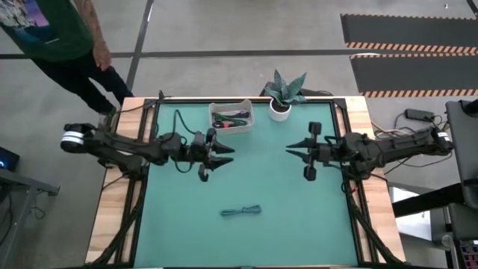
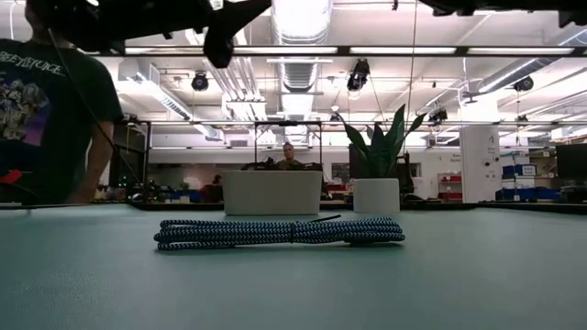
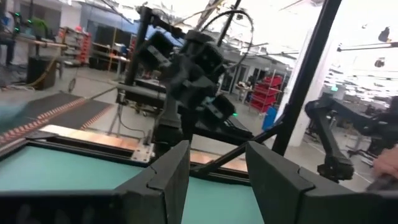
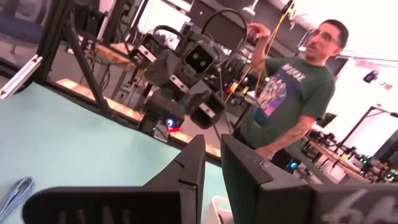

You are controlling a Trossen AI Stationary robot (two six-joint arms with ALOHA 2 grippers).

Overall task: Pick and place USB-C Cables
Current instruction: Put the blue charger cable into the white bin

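Lying on green mat, near centre: teal-blue cable. White bin at far edge holds more cables. Left gripper hovers, fingers apart. Right gripper hovers, fingers slightly apart.

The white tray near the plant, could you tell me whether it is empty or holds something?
Not empty: the high view shows the white tray holding coiled green and dark cables.

The table mat is teal-green, edged by pale wood; the lone cable shows a blue-and-white braided weave; the bin and plant pot are white; both arms are dark; the person's shirt is green.
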